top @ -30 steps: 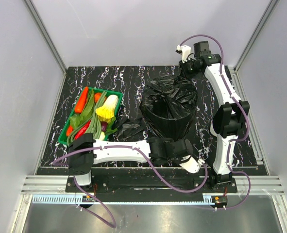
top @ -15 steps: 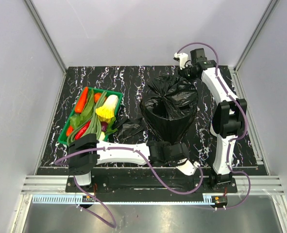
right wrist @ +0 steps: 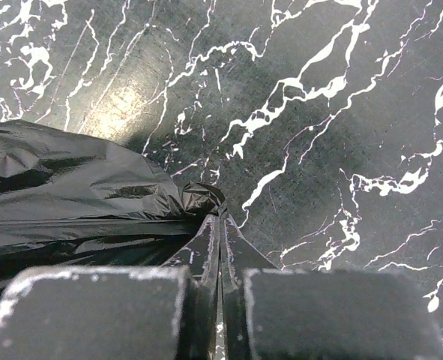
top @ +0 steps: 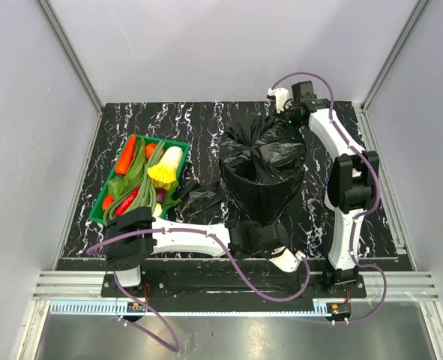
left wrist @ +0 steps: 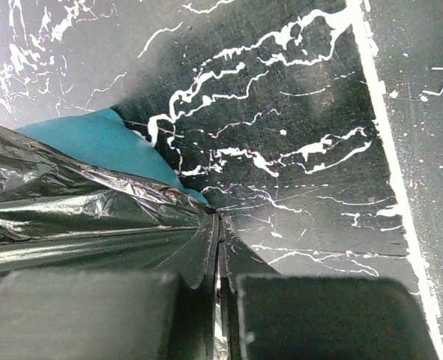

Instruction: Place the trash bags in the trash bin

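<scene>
The bucket-sized black trash bag is draped over the trash bin and hides it in the top view. A patch of the bin's teal wall shows under the film in the left wrist view. My left gripper is shut on the bag's edge at the bin's near side. My right gripper is shut on the bag's edge at the far right side. The bag's film stretches away to the left of the right fingers. The small folded black bag lies on the table left of the bin.
A green rectangular tray with vegetables stands at the left, close to the small bag. The dark marble table ends in metal rails at the sides and front. Grey walls enclose the cell.
My right gripper has come down at the far side with the bag's edge. My left wrist has shifted left at the near side. The bag sits lower over the bin.
</scene>
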Motion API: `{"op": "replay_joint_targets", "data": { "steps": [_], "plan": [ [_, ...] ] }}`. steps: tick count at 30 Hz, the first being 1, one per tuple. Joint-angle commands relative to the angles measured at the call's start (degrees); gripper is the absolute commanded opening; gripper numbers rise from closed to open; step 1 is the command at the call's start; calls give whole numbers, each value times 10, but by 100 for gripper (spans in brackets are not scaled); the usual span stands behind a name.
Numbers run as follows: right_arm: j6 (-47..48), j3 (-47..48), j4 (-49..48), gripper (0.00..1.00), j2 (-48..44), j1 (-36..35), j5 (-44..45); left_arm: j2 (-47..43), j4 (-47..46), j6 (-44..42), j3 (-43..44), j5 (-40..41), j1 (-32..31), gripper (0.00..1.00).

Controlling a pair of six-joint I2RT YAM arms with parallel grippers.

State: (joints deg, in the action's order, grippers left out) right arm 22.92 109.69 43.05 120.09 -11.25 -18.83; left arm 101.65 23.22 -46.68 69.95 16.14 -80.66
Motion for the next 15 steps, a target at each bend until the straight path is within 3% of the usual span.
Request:
{"op": "replay_joint_targets", "data": {
  "steps": [1, 15],
  "plan": [
    [14, -19, -29, 1, -6, -7, 20, 0, -40, 4, -17, -13, 5, 0],
    [28, -64, -55, 0, -12, -8, 50, 3, -65, 17, -63, -37, 12, 0]
  ]
}}
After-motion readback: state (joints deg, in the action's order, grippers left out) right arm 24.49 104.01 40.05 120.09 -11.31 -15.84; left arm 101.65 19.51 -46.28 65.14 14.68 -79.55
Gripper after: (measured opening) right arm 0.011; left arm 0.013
